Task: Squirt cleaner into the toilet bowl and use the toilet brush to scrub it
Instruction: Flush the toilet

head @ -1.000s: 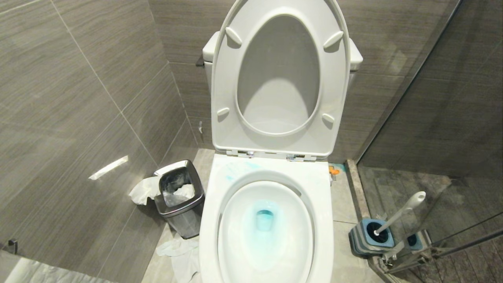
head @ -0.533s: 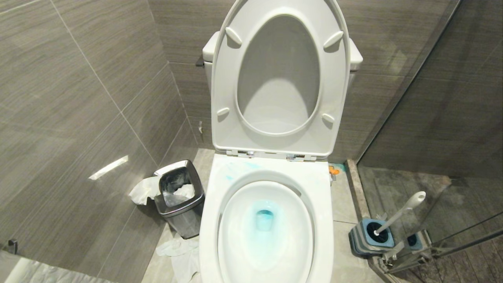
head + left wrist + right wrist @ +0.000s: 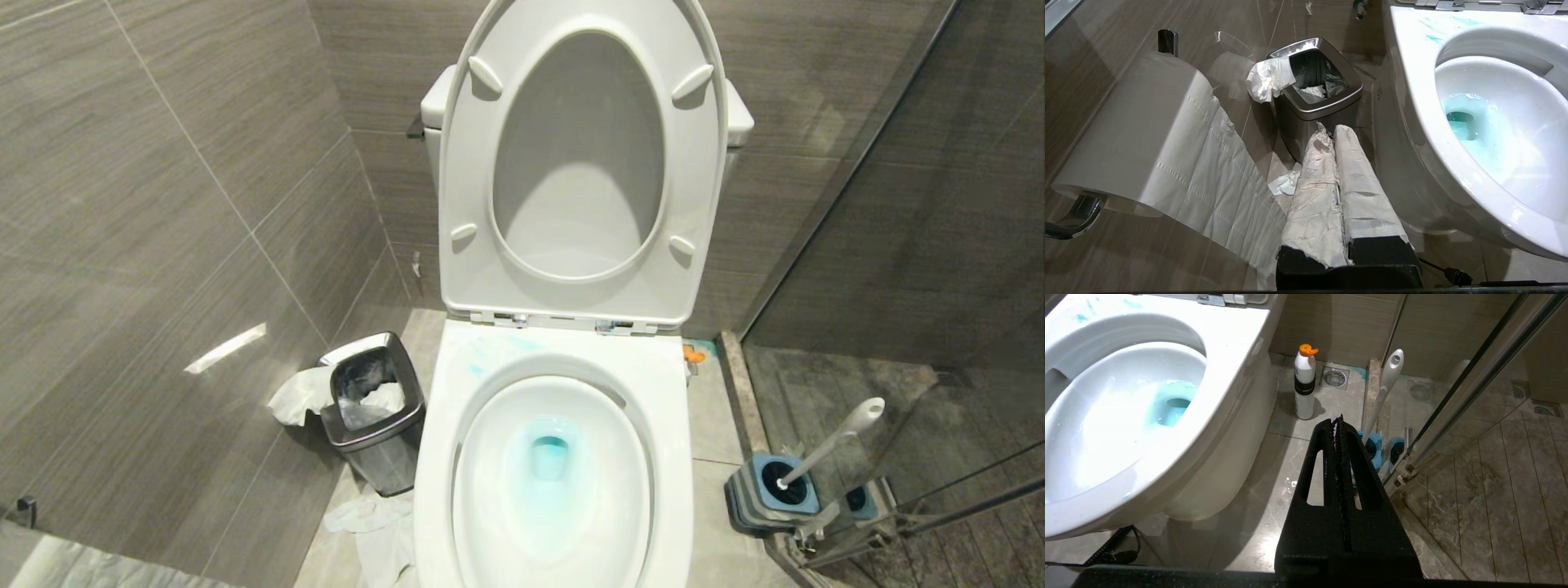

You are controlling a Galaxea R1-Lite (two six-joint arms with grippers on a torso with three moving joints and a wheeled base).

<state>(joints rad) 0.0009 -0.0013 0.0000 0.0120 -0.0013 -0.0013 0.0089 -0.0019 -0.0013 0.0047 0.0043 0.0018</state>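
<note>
The toilet bowl stands against the back wall with its seat and lid raised upright against the tank. Blue-tinted water lies at the bottom of the bowl, and faint blue smears mark the rim at its rear left corner.

The cleaner, a white bottle with a dark band and an orange cap, stands upright on the floor on the right side of the toilet, near the back wall and close to a floor drain. The head view shows only its orange cap beside the rim.

The toilet brush stands in its blue-and-grey holder on the floor to the right of the toilet, against the glass shower partition. Its white handle leans away from the toilet; the bristle head is hidden inside the holder.

The left gripper has its fingers, wrapped in white paper, pressed together and holding nothing. It points toward a steel waste bin on the floor left of the toilet. A paper roll hangs on a wall holder beside it.

The right gripper has its black fingers fully together and holding nothing. It sits low beside the toilet and points toward the brush holder.

Neither arm appears in the head view.
</note>
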